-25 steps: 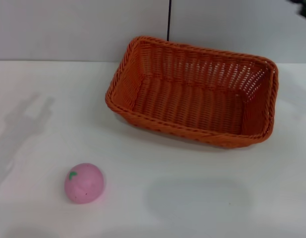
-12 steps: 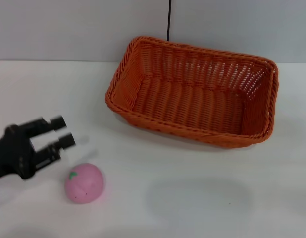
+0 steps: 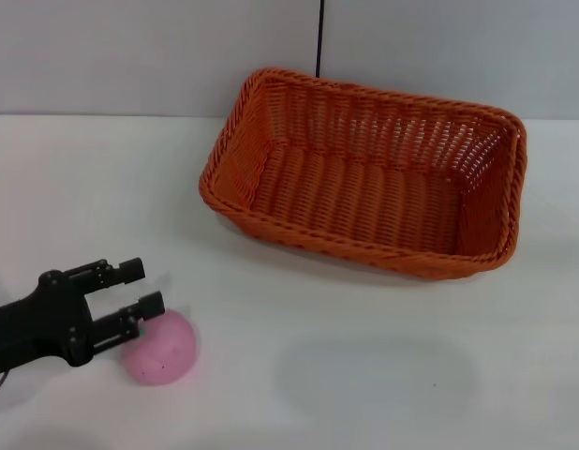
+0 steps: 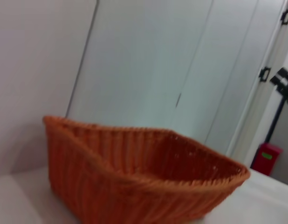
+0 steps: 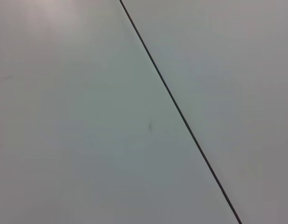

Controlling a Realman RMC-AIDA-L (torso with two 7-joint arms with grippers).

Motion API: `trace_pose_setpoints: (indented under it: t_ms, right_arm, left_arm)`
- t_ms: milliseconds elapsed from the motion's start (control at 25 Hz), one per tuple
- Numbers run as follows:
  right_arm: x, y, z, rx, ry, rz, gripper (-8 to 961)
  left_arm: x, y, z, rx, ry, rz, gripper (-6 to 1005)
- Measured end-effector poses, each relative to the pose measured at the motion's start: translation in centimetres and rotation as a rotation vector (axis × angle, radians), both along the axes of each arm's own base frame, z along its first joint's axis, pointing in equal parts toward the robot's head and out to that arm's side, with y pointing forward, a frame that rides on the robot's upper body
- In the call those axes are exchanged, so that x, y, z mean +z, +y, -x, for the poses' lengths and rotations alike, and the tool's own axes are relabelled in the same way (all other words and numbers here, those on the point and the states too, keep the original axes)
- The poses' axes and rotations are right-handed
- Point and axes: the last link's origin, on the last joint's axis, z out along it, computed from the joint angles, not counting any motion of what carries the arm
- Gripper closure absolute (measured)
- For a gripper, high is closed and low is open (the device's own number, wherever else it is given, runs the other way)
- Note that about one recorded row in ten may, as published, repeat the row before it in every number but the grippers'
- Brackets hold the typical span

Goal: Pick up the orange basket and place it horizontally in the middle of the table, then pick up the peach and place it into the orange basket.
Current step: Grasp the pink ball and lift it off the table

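Head view: left pincer (image 3: 138, 288) open, low over counter (image 3: 364, 375), peach (image 3: 161, 347) just under its lower finger; orange basket (image 3: 369, 173) well beyond. Right pincer unseen.

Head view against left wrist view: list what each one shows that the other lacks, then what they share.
Only the head view shows the peach, the left gripper with its jaws open at the peach's far-left side, and the basket's inside floor. Only the left wrist view shows a red box in the background. Both show the orange basket on the white table.
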Motion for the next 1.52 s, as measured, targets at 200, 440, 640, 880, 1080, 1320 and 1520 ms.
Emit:
trace_pose_setpoints:
  t_ms: [200, 440, 640, 880, 1080, 1320, 1520]
  right_arm:
    - [0.0, 0.5, 0.1, 0.001, 0.009, -0.003, 413]
    - [-0.4, 0.6, 0.1, -0.004, 0.031, -0.006, 413]
    - [-0.5, 0.6, 0.0, -0.007, 0.041, -0.004, 412]
    - [-0.5, 0.6, 0.0, -0.007, 0.041, -0.004, 412]
    - [-0.5, 0.5, 0.0, -0.009, 0.042, -0.004, 412]
    - [-0.6, 0.4, 0.0, -0.010, 0.045, -0.003, 413]
    - [-0.7, 0.4, 0.0, -0.012, 0.047, -0.003, 413]
  left_arm:
    - [-0.6, -0.4, 0.4, 0.012, 0.028, 0.034, 473]
    - [-1.4, -0.9, 0.9, 0.035, 0.067, 0.074, 332]
    - [-2.6, -1.1, 1.2, 0.049, 0.111, 0.121, 182]
    - [-2.8, -1.1, 1.2, 0.046, 0.119, 0.142, 185]
    - [-3.2, -1.1, 1.4, 0.068, 0.132, 0.144, 188]
    - [-3.4, -1.0, 1.1, 0.053, 0.130, 0.152, 192]
    - [-3.3, -1.0, 1.0, 0.041, 0.130, 0.146, 304]
